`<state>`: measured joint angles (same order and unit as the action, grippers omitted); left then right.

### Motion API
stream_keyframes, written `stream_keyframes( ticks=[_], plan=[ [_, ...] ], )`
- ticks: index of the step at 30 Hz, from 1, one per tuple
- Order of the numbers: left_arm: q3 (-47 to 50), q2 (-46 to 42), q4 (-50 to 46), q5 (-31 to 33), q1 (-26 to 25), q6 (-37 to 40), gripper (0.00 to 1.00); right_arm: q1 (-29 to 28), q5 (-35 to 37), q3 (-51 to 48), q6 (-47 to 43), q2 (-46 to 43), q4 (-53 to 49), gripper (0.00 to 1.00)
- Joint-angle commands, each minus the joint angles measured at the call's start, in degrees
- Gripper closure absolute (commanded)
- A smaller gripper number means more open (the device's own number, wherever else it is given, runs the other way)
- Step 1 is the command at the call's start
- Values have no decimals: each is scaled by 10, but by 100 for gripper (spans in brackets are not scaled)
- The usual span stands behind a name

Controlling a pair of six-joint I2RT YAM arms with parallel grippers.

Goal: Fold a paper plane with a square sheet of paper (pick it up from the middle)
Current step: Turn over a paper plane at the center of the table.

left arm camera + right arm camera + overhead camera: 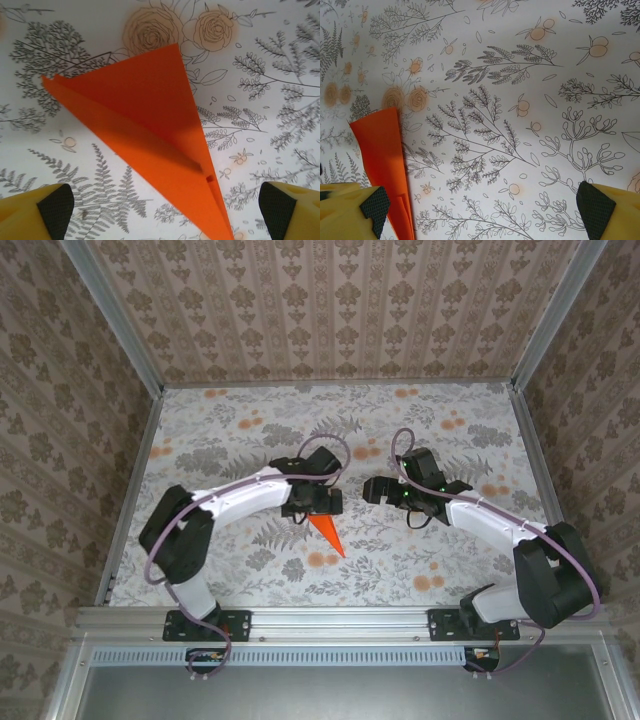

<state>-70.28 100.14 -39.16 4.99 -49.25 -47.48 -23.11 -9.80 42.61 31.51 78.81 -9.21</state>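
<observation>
Left pincer (312, 504) spread wide over paper plane (327, 533), which lies flat on floral table (480, 570) between its pads (untouched); the pincer covers the tail from above. Right pincer (376, 490) spread, plane beside its left pad.

**One high view, two close wrist views**

The top external camera sits above and behind the arm bases. It looks down and forward over the whole tabletop (250, 430), with the near edge at the bottom and both arms in frame. The left wrist camera looks down from close above the tabletop's middle, with the left fingers (52, 205) in its lower corners. The right wrist camera is as near, with the right fingers (374, 207) set low likewise. All three views share the paper plane (328, 534) and the print around it
</observation>
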Motion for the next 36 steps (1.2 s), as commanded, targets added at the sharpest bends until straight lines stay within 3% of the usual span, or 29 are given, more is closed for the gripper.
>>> stream_keyframes(
  ticks=[1, 15, 27, 36],
  plan=[
    [-32, 23, -62, 48, -8, -50, 6, 3, -5, -9, 4, -9, 8, 0],
    [-17, 39, -52, 40, -15, -151, 31, 4, -15, -4, 7, 5, 3, 0],
    [-27, 67, -42, 6, -14, -137, 33, 4, -12, -3, 7, 27, 2, 0],
    [12, 16, -35, 41, -14, -180, 50, 4, -15, 0, 7, 34, 2, 1]
  ],
)
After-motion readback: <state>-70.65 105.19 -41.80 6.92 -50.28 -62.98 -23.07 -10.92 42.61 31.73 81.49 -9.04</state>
